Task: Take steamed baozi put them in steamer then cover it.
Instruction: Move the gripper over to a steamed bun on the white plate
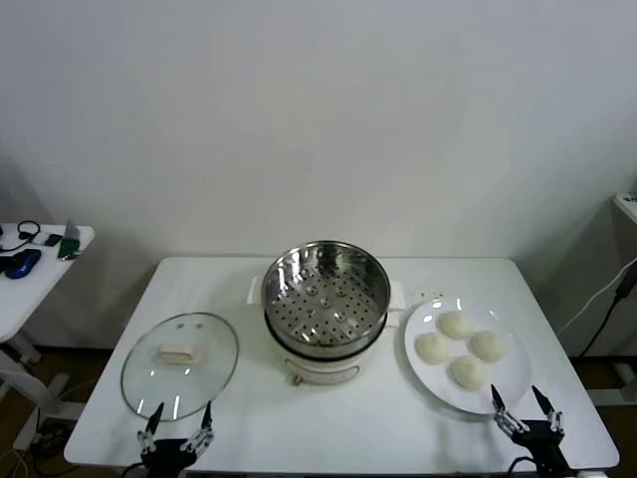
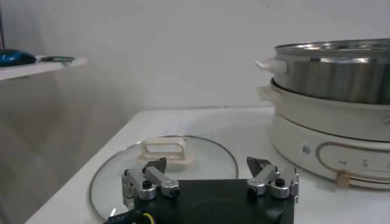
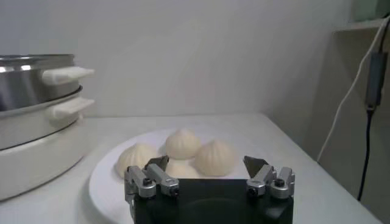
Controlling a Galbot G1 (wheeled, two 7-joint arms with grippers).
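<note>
Several cream-white steamed baozi lie on a white plate at the table's right. The shiny perforated steamer stands uncovered in the middle on its white pot base. Its glass lid lies flat on the left. My left gripper is open at the front edge, just short of the lid and its handle. My right gripper is open near the plate's front rim, with the baozi just beyond its empty fingers. The steamer shows to one side.
The white table stands against a plain wall. A small side table with gadgets is at the far left. A cable hangs past the table's right edge.
</note>
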